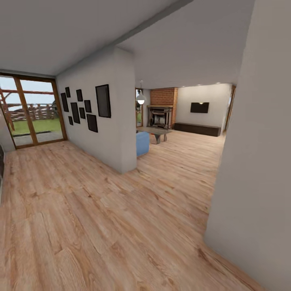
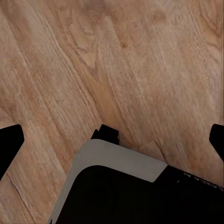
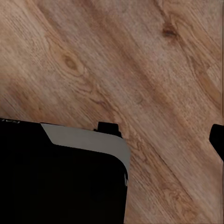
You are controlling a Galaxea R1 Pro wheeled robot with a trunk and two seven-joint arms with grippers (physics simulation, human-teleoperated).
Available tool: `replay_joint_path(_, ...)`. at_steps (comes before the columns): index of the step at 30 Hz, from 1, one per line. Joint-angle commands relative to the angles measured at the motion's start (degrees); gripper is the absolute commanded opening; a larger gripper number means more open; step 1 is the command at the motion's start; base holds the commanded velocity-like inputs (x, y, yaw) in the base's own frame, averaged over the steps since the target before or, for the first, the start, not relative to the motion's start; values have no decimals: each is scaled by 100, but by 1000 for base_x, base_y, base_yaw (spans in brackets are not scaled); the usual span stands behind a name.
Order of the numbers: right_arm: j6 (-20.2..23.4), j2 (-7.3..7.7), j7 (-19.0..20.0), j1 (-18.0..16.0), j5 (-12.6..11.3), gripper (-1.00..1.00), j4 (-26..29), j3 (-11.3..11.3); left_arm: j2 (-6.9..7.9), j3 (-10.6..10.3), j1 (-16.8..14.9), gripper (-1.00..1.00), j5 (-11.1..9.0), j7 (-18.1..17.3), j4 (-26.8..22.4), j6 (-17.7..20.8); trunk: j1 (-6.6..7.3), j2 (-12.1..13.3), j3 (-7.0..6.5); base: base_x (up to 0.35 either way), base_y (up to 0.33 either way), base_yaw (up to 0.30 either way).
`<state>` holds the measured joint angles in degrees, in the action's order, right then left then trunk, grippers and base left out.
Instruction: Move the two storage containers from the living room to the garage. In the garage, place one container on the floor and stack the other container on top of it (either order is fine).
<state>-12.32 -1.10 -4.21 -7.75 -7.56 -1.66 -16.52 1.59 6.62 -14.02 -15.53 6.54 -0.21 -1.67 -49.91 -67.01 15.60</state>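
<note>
I stand in a hallway on light wood-plank flooring point(image 1: 101, 210). The living room point(image 1: 190, 139) opens ahead, with a blue sofa's corner point(image 1: 142, 143) and a glass-topped coffee table point(image 1: 155, 131). The two storage containers and the garage are out of view. My left gripper point(image 2: 112, 140) hangs above the planks, open, its dark fingertips point(image 2: 9, 144) far apart with nothing between them. My right gripper point(image 3: 112, 140) is likewise open and empty; one fingertip point(image 3: 217, 140) shows, the other is lost against my dark base point(image 3: 60, 177).
A white partition wall point(image 1: 117, 133) with several black picture frames juts out ahead on the left. A plain white wall corner point(image 1: 258, 161) stands close on the right. Wood-framed glass doors point(image 1: 32, 113) are at far left. A brick fireplace point(image 1: 161, 115) and a TV point(image 1: 199, 107) sit at the back.
</note>
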Motion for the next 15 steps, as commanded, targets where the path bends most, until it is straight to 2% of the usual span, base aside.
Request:
replay_joint_path(1,-37,8,-24,-8,-62,100,-17,-53,-1,44,-4,100,-3,5,4,-17,-4,-4,7,322,0,9)
replay_joint_path(15,-42,31,-23,-8,12,100,-15,-94,-1,43,-4,100,-3,5,4,-17,-4,-4,7,322,0,2)
